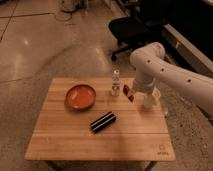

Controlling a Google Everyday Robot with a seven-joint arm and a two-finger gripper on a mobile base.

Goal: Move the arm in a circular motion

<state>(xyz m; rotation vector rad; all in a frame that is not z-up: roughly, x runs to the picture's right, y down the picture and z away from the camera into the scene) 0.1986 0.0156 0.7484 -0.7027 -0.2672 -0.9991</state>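
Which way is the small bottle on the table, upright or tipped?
Upright: the bottle stands on its base, cap upward. The tool hangs to its right, over the table.

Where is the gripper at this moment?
In the camera view the gripper hangs over the far right part of the table, just right of the bottle, below the bend of the arm.
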